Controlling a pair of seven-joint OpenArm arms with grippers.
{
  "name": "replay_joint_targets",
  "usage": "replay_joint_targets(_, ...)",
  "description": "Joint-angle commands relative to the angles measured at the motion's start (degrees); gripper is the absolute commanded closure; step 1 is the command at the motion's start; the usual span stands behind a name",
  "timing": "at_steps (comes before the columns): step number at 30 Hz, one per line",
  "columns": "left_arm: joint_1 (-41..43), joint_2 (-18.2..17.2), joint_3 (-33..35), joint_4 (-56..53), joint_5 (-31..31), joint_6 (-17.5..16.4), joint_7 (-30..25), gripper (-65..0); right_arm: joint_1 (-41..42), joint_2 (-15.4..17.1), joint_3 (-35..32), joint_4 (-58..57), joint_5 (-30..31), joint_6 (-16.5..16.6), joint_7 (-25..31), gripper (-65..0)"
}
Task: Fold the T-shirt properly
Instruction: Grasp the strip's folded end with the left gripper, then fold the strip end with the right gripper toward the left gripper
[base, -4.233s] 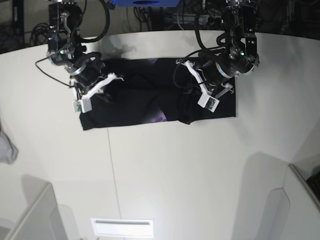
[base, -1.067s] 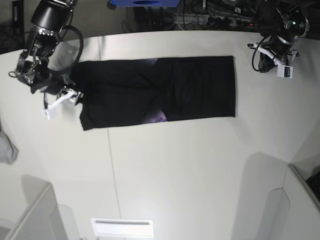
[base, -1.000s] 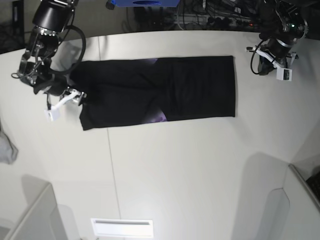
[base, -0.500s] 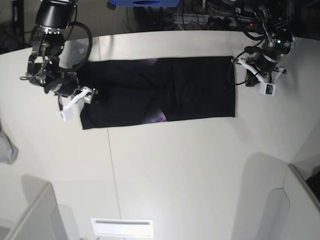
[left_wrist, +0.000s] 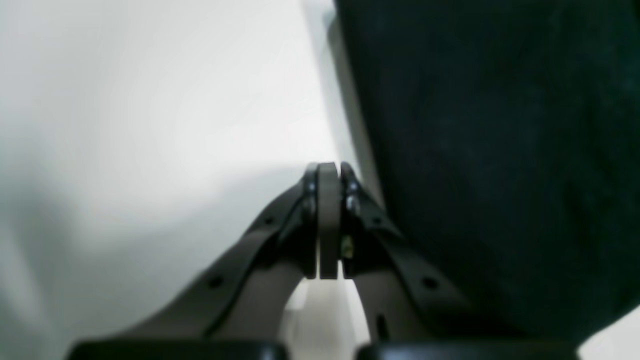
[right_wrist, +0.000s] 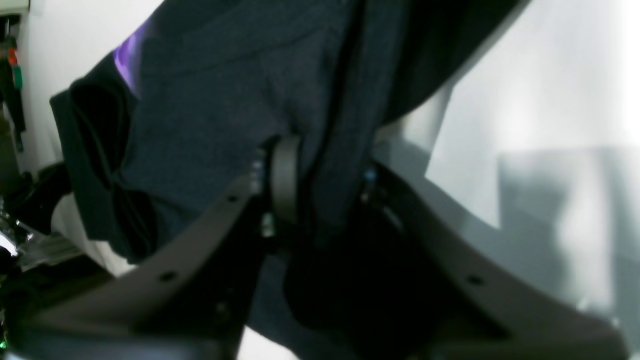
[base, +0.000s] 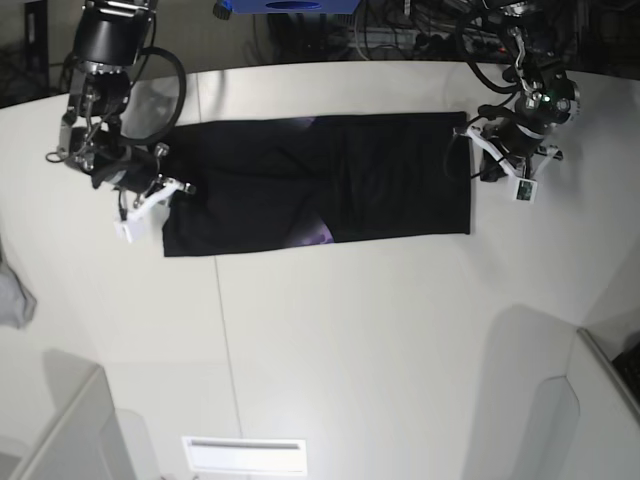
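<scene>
The black T-shirt lies as a long flat band across the white table, with a bit of purple print showing at a fold. My right gripper is at the band's left end. In the right wrist view the right gripper is closing on a bunched edge of the T-shirt, with cloth filling the gap between its fingers. My left gripper sits just off the band's right end. It is shut and empty, low over bare table beside the T-shirt's edge.
A small grey cloth lies at the table's far left edge. A blue object and cables sit behind the table. Pale bins stand at the front left and front right.
Both arms have moved apart to the shirt's two ends. The right gripper has opened and is now closing on the left edge. The left gripper stayed shut.
</scene>
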Motion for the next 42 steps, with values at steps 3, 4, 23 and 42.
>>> replay_joint_targets(3, -0.85, -0.85, 2.39, -0.01, -0.49, -0.24, -1.06, 0.0, -0.2, 0.35, -0.26, 0.09, -3.62, -0.7, 0.05, 0.0)
replay_joint_targets(4, -0.85, -0.85, 2.91, -0.01, -0.49, -0.24, -1.06, 0.0, -0.2, 0.43, -0.26, 0.18, -3.62, -0.79, 0.31, 0.0)
replay_joint_targets(23, -3.48, -0.85, 6.08, 0.16, -0.49, -0.15, -0.89, 0.0, -4.78, 0.17, -11.25, 24.18, -3.62, -12.48, 0.23, 0.0)
replay_joint_targets(42, -2.6, -3.14, 8.36, -0.98, 8.82, -0.24, -1.15, 0.0, -4.34, -5.02, -28.84, 34.64, -3.53, -27.08, -0.21, 0.0)
